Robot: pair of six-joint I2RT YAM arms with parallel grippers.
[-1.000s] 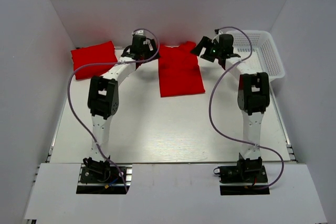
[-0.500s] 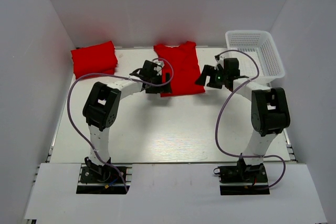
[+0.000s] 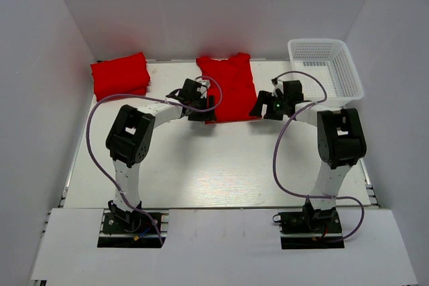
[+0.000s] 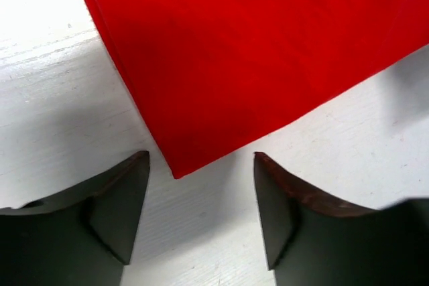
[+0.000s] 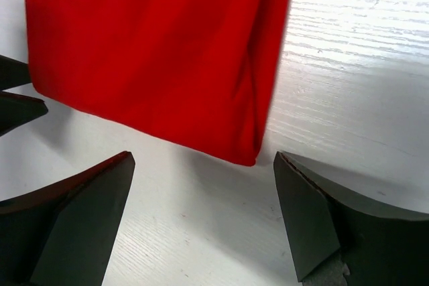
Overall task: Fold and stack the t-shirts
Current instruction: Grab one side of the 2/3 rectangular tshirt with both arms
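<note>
A red t-shirt (image 3: 230, 86), folded lengthwise into a long strip, lies at the back middle of the table. A folded red t-shirt pile (image 3: 120, 74) lies at the back left. My left gripper (image 3: 206, 110) is open and empty at the strip's near left corner; that corner (image 4: 175, 169) lies just ahead of its fingers (image 4: 120, 199). My right gripper (image 3: 258, 109) is open and empty at the strip's near right corner; that corner (image 5: 244, 155) lies between and just ahead of its fingers (image 5: 305, 222). Neither gripper touches the cloth.
A white mesh basket (image 3: 326, 65) stands at the back right, beside the right arm. White walls close in the table at the back and both sides. Purple cables loop off both arms. The left fingertip shows at the far left of the right wrist view (image 5: 17, 108).
Both grippers have come back from the shirt's far end to its near corners and lowered toward the table. The shirt still lies in about the same place.
</note>
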